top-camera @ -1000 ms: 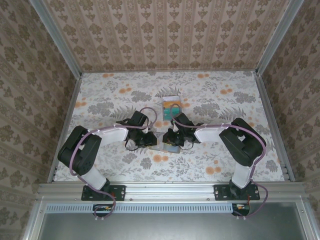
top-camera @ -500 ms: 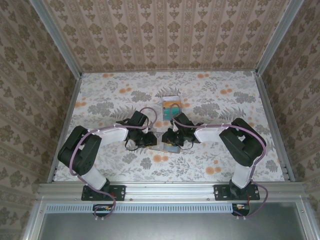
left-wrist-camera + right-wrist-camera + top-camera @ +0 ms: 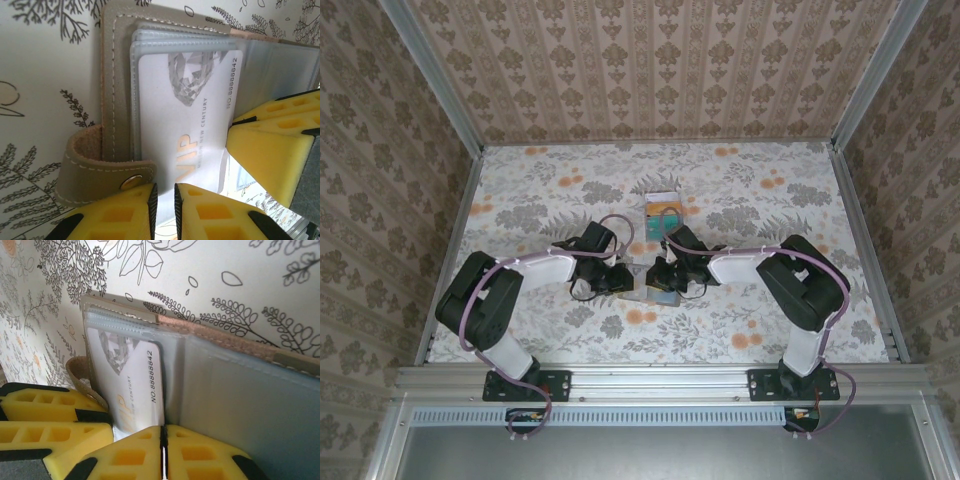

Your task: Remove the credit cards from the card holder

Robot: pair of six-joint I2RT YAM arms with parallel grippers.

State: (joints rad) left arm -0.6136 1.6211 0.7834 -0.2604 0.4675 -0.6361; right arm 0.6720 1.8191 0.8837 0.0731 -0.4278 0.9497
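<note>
Closing is the one change over the last second: the right gripper (image 3: 164, 432) has brought its fingers together, and both arms sit almost where they were.

Those fingers are now pressed flat against each other with only a hairline seam. Their tips are at the lower corner of the credit card (image 3: 185, 115), a white one marked VIP. Whether a card or sleeve edge is caught in the seam cannot be told.

The left gripper (image 3: 163, 190) has its fingers nearly together at the near edge of the card holder (image 3: 116, 90), just beside the strap (image 3: 90, 170) and its snap (image 3: 131, 182).

The card holder lies open on the table (image 3: 750, 190), slightly nearer than the middle, between the two wrists. The card is tucked in a clear sleeve (image 3: 137, 55) on the tan panel. The pale lining of the other panel stretches away on the right gripper's side.

The two grippers crowd the holder's near edge, close to each other. The holder's far edge and its outer sides lie bare on the cloth.

A small box (image 3: 662, 211) with teal and orange contents stands just beyond the wrists, near but apart. Wide floral cloth stays open to the left, right and far side. The patterned walls (image 3: 650, 70) are well apart and the metal rail (image 3: 660, 380) runs along the near edge.
</note>
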